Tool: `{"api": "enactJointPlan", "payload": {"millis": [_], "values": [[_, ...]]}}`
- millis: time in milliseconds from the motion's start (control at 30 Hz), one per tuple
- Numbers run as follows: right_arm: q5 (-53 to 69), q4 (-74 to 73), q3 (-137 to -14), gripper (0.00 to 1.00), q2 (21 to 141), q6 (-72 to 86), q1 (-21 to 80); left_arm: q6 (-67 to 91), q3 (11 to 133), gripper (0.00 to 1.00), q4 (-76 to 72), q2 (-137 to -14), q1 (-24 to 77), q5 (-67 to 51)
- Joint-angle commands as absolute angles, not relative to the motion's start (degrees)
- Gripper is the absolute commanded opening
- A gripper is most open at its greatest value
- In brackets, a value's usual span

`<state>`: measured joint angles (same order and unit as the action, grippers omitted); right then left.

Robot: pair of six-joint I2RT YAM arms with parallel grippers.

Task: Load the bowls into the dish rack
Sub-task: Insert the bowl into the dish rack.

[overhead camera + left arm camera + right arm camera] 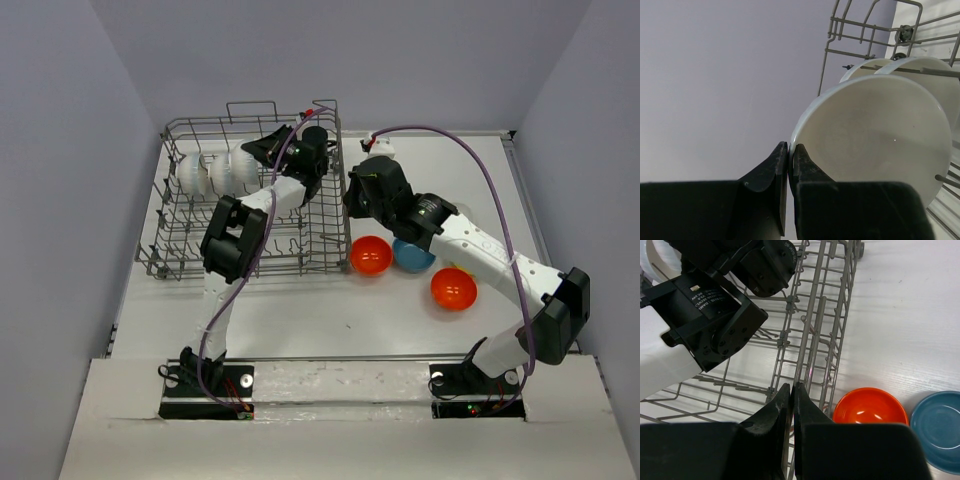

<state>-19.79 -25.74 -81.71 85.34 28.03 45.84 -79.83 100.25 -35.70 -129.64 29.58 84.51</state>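
Observation:
The grey wire dish rack [165, 262] stands at the back left of the table. My left gripper [257, 149] reaches into it, shut on the rim of a white bowl [875, 130] held on edge; the pads [801, 155] pinch the rim. Two more white bowls [935, 85] stand on edge behind it, at the rack's far left [192, 172]. My right gripper [792, 386] is shut on a wire of the rack's right wall [812, 340], seen from above beside the rack [350, 205]. Two orange bowls [370, 256] [453, 289] and a blue bowl [412, 256] lie on the table right of the rack.
In the right wrist view my left arm's wrist [715, 320] hangs over the rack, with the orange bowl [870, 408] and blue bowl [939, 431] close to the rack wall. Grey walls enclose the white table [300, 310] on three sides.

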Motion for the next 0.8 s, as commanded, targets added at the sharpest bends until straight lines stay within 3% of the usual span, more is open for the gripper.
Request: {"api": "enactJointPlan", "payload": {"millis": [0, 533, 767], "values": [[-20.0, -25.0, -84.3, 0.01, 86.4, 25.8, 46.4, -87.5, 100.0, 0.00, -46.5, -130.3, 29.7, 85.1], [-20.5, -25.0, -84.6, 0.01, 86.7, 25.8, 46.4, -97.4, 96.9, 0.00, -62.0, -129.6, 30.1, 83.1], [-20.2, -25.0, -84.3, 0.01, 86.5, 25.9, 46.4, -97.8, 97.5, 0.00, -62.2, -128.0, 30.3, 83.1]]}}
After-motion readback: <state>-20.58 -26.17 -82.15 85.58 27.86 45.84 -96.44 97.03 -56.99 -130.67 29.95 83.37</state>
